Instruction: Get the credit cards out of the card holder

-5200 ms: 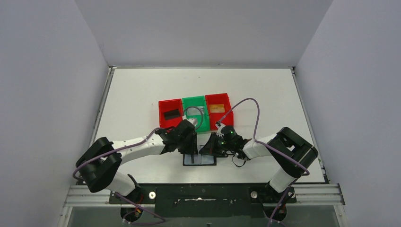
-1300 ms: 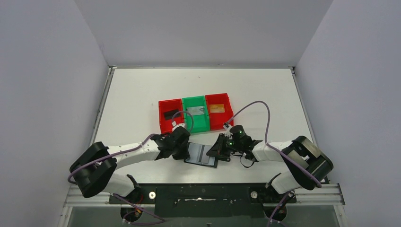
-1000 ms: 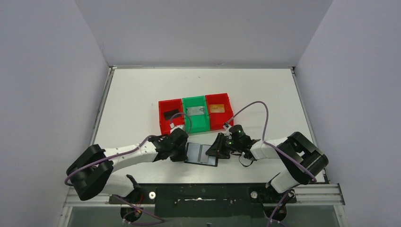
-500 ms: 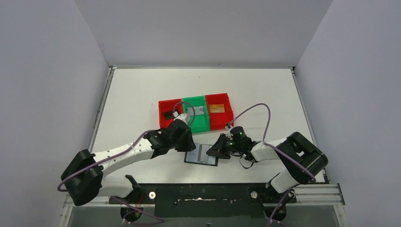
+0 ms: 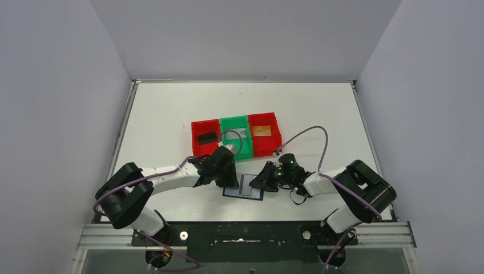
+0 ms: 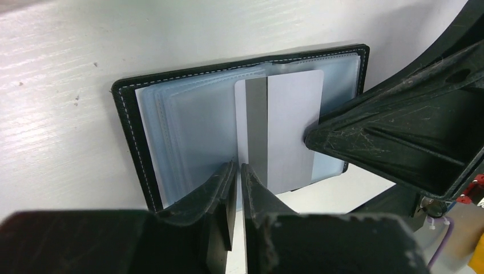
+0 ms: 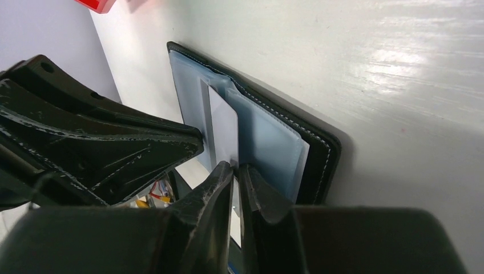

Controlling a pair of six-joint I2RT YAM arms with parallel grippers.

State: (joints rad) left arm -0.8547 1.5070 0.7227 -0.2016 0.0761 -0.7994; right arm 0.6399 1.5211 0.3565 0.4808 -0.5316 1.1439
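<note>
The black card holder [image 5: 251,194] [image 6: 128,142] [image 7: 319,154] lies open near the table's front edge, blue-grey pockets up. A white credit card [image 6: 291,131] [image 7: 224,128] with a grey stripe sticks partly out of a pocket. My right gripper [image 7: 236,165] [image 5: 258,184] is shut on that card's corner. My left gripper [image 6: 237,165] [image 5: 232,182] is shut to a slit, its tips on the pocket at the card's opposite edge; whether it pinches anything is unclear. A black card [image 5: 206,137] and an orange card [image 5: 262,131] lie in the bins.
Three bins stand in a row behind the holder: a red one [image 5: 195,142], a green one [image 5: 234,121] partly hidden by the left arm's cable, and another red one [image 5: 276,137]. Grey walls close in the table on three sides.
The left gripper went up and has come back down onto the holder's left half. The right gripper has stayed at the holder's right side.
</note>
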